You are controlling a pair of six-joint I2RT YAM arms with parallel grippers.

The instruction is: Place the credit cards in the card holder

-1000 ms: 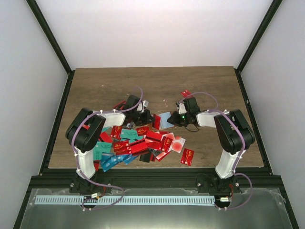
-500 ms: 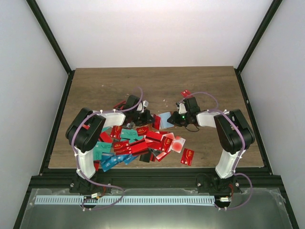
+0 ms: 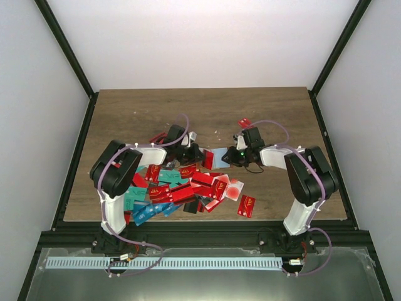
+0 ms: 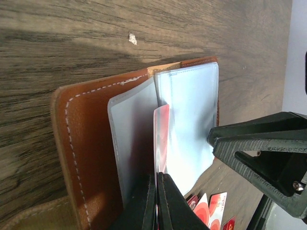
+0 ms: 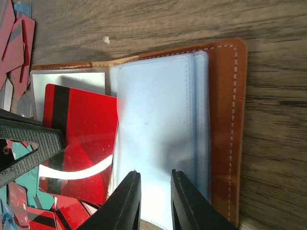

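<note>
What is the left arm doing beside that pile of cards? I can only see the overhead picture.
Observer: The left gripper is shut on a red card with a black stripe and a white arc.
Visitor: Where is that card?
Observer: It stands on edge between the clear sleeves of the open brown card holder.
Visitor: And the right arm?
Observer: The right gripper has its fingers slightly apart over the holder's sleeves.

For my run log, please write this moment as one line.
left claw: shut on red card, edge between clear sleeves | right claw: open, at clear sleeves | card holder: spread open | other cards: in pile
</note>
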